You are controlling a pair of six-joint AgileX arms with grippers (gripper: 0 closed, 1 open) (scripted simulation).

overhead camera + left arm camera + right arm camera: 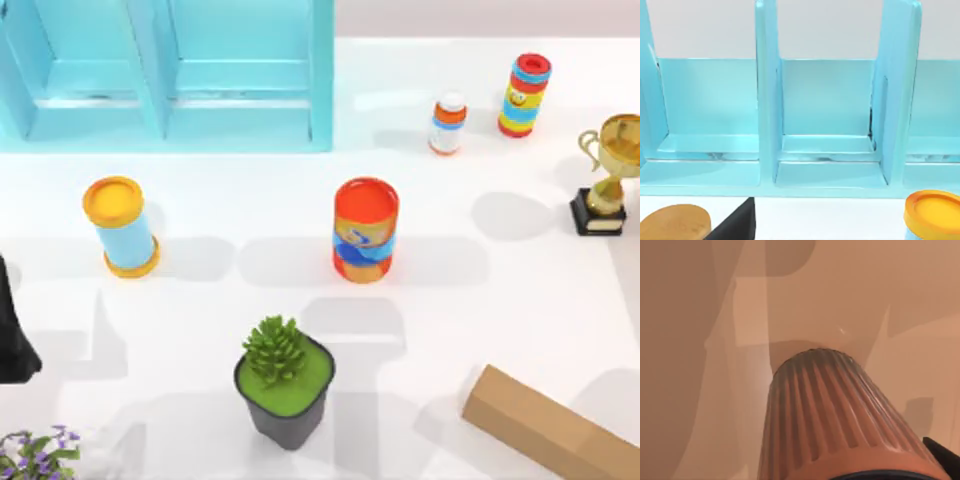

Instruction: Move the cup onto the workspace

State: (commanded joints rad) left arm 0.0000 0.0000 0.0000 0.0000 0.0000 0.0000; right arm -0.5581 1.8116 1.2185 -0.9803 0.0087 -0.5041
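Closely viewed copper cup at the right gripper, table position unclear

Seen from the right wrist, the cup [840, 415] is a copper-brown cylinder with fine lengthwise ribs. It lies very near the camera, with a pale, flat surface beyond it. A dark sliver of the right gripper [944, 456] sits beside the cup's near end. I cannot tell whether that gripper is apart or clamped on the cup.

Judging by its look, the cup is rigid, light metal. Its gloss suggests it could slip, though the ribs should give some bite. A hold across the middle of the side wall seems safest.

From above, the turquoise shelf unit [170, 110] stands at the back of the white workspace [250, 205]. In front of the shelf is a red-orange-blue canister [365, 230], and further forward a plant pot [285, 385]. The left arm [12, 335] waits well in front of the shelf. A dark part of the left gripper [735, 224] faces the shelf, and I cannot tell its state.

Hard to judge: how far the cup is from the shelf, and whether it rests on anything. Its near end is cut off.
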